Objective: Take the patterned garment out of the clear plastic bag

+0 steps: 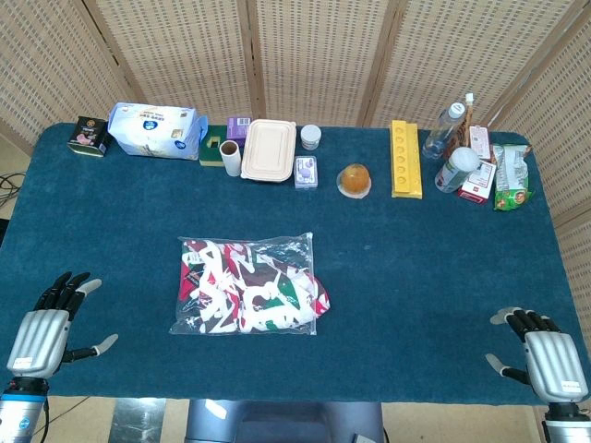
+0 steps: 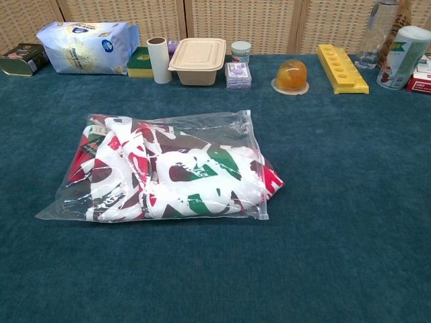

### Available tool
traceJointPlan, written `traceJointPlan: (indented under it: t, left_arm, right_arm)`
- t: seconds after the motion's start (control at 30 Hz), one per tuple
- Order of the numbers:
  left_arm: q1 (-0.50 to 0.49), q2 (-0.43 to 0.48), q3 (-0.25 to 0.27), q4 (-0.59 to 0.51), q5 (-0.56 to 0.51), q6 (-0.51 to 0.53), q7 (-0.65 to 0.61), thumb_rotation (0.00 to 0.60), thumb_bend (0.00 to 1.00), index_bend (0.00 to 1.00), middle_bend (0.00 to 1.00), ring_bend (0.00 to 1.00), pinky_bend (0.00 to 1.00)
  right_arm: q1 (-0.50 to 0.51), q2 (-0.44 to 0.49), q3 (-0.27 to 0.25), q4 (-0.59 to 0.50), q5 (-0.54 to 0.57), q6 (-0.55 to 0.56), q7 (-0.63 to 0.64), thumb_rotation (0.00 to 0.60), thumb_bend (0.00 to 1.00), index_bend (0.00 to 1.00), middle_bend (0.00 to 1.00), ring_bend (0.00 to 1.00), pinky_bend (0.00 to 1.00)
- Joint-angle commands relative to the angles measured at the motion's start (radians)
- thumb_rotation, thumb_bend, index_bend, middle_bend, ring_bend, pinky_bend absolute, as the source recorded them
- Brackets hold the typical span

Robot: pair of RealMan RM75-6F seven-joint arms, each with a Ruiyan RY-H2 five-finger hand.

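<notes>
Wicker screens (image 1: 314, 55) close off the far side of a table (image 1: 443, 268) covered in dark teal cloth; near its middle, slightly toward the robot's left, lies the bag (image 1: 286, 247), flat, with the garment (image 1: 242, 288) folded inside it, white with red, green and maroon shapes; a bit of the garment bulges past the bag's right edge; in the chest view the bag (image 2: 222, 128) and garment (image 2: 168, 175) fill the centre and neither hand shows. Both hands hover above the table at the near edge, well apart from the bag; the left hand (image 1: 48, 328) is at the near-left corner, fingers spread and holding nothing; the right hand (image 1: 545, 355) is at the near-right corner, fingers likewise apart and empty. Along the far edge stand a tin (image 1: 90, 135), a blue-and-white pack (image 1: 152, 129), a beige lidded box (image 1: 269, 149), an orange dome-shaped thing (image 1: 355, 179), a yellow tray (image 1: 404, 159) and a bottle (image 1: 445, 129).
</notes>
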State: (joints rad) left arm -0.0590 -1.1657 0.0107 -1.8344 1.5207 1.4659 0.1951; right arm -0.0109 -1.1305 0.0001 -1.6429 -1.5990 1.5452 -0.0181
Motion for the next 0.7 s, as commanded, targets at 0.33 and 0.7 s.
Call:
traceJointPlan:
  t: [0.33, 0.7]
  left_arm:
    - [-0.001, 0.0, -0.002, -0.003, 0.001, 0.005, 0.004, 0.546, 0.13, 0.18, 0.13, 0.06, 0.13]
    - [-0.033, 0.011, -0.011, -0.018, 0.012, -0.031, 0.015, 0.546, 0.13, 0.18, 0.13, 0.06, 0.13]
  right_arm:
    - [-0.002, -0.003, 0.001, 0.006, -0.003, 0.008, 0.007, 0.6, 0.2, 0.38, 0.36, 0.33, 0.34]
    - [-0.009, -0.002, -0.001, 0.002, -0.007, 0.023, 0.004, 0.6, 0.2, 0.38, 0.36, 0.33, 0.34]
